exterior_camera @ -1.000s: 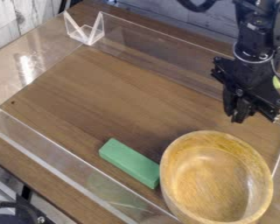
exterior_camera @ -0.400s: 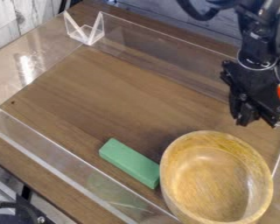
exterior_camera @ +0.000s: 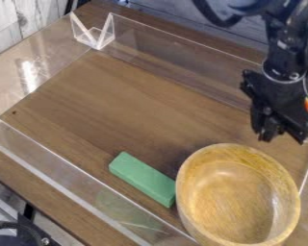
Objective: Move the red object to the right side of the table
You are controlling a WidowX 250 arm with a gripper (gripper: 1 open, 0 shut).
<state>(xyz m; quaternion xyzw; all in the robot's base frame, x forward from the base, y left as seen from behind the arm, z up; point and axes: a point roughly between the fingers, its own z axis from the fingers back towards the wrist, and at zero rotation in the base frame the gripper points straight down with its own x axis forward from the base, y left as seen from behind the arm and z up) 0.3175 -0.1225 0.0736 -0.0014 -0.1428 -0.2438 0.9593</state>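
My black gripper (exterior_camera: pixel 277 133) hangs at the right side of the dark wood-grain table (exterior_camera: pixel 131 106), pointing steeply down. Its fingertips sit just above the far rim of the wooden bowl (exterior_camera: pixel 185 183). The fingers are shut, and I cannot make out anything between them. The red object does not show plainly in this view; the gripper body hides the spot behind it near the right wall.
A flat green block (exterior_camera: pixel 143 178) lies near the front, just left of the bowl. Low clear acrylic walls (exterior_camera: pixel 54 168) border the table. A small clear folded stand (exterior_camera: pixel 92 31) sits at the far left corner.
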